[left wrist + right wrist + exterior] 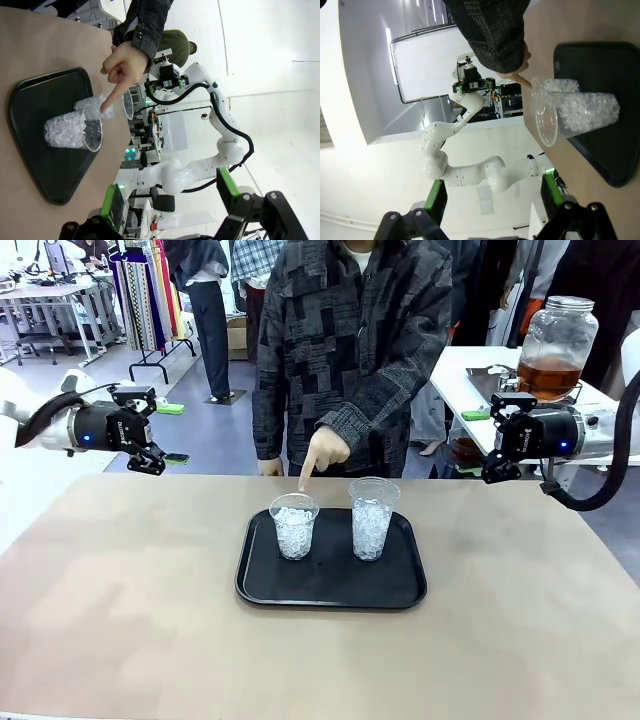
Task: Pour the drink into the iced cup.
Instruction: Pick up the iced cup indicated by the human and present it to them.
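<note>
Two clear plastic cups of crushed ice stand on a black tray (330, 585) at mid-table: a shorter cup (294, 527) (67, 132) (561, 86) on the left and a taller cup (372, 518) (120, 102) (585, 112) on the right. The person's hand (322, 452) (120, 65) points a finger down at the shorter cup's rim. The amber drink (547, 378) fills the bottom of a big lidded glass jar (558, 335) on a white table at the back right. My left gripper (155, 462) (170, 187) hovers open at the far left. My right gripper (497, 471) (492, 182) hovers open below the jar, at the far right.
The person in a dark patterned jacket (350, 340) stands at the far edge behind the tray. Bare tan table (320, 660) surrounds the tray on all sides. The white side table (470, 370) carries the jar and a metal stand.
</note>
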Controlling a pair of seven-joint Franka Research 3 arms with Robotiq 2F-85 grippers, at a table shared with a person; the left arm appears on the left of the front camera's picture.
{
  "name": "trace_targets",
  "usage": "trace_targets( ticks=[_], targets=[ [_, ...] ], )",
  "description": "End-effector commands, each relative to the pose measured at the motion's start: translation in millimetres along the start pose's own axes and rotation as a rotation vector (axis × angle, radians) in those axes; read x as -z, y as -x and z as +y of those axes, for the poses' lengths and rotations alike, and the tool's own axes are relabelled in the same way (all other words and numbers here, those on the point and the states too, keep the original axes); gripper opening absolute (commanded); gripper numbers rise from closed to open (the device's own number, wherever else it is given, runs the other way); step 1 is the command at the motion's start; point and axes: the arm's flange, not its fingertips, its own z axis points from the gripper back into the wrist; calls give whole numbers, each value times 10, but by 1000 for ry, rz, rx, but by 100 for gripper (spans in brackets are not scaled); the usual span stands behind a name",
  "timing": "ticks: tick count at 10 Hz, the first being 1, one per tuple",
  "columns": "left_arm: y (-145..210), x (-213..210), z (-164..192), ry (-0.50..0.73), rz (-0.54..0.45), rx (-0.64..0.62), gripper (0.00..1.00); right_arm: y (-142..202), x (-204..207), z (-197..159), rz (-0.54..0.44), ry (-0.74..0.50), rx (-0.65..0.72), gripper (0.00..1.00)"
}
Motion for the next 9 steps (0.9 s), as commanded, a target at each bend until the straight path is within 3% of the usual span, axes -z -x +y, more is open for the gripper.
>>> trace_targets(
  ticks=[1,6,7,9],
  targets=[
    [3,6,0,-3,5,1,100,-4,-6,14,-2,-2,-8,100],
    [0,0,0,0,0,0,100,-4,-6,14,-2,-2,-8,100],
    [-24,-15,-19,1,24,103,100,-4,-6,14,-2,-2,-8,100],
    [-43,-16,30,-9,48,456,100,-4,-6,14,-2,-2,-8,100]
  ],
)
